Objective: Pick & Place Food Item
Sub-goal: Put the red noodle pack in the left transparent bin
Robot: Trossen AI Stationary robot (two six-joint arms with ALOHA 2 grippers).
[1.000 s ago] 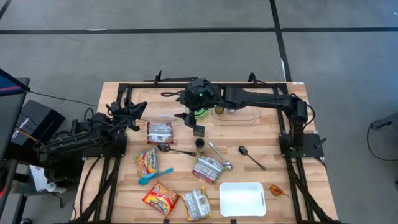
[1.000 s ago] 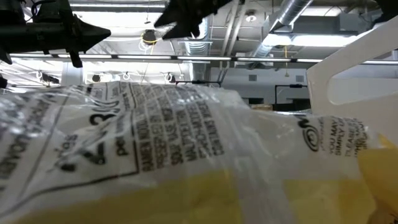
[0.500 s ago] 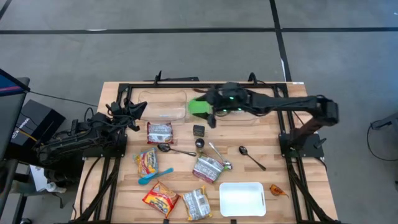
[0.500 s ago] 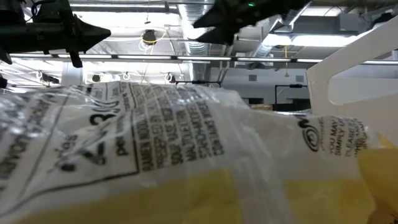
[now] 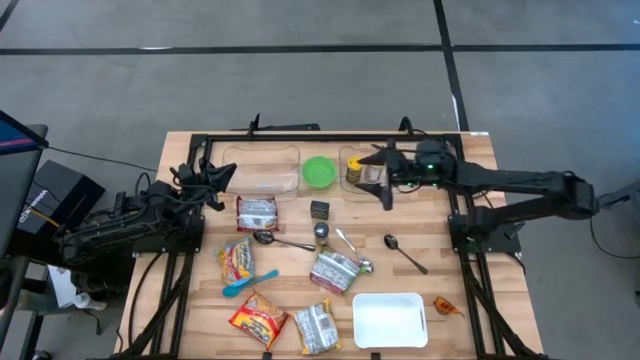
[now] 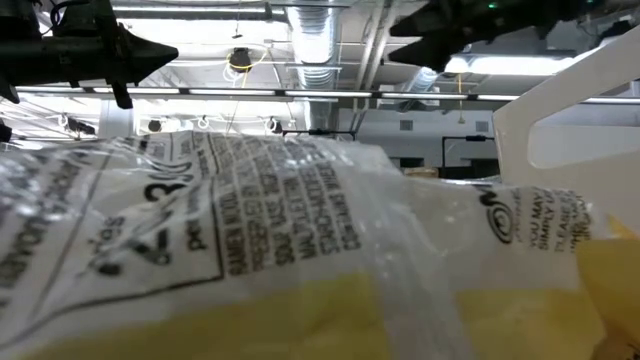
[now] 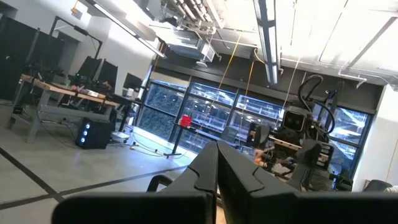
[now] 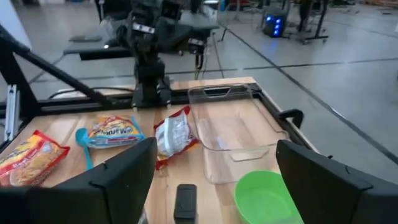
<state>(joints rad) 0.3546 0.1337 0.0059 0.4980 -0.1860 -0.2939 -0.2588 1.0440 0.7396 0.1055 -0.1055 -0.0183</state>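
Wooden table (image 5: 440, 260) carrying, largest first, a white tray (image 5: 390, 320) at the near edge, a clear container (image 5: 262, 168) at the far side, and a green bowl (image 5: 319, 171) just right of it. Noodle packets (image 5: 256, 211) lying untouched left of centre and toward the near edge. Right gripper (image 5: 378, 180) raised at the far side, right of the bowl, fingers apart and empty; left gripper (image 5: 222, 172) parked at the far left, fingers together.

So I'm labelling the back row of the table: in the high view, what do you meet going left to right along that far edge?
Clear container → green bowl → jar → open right gripper, empty above the table.
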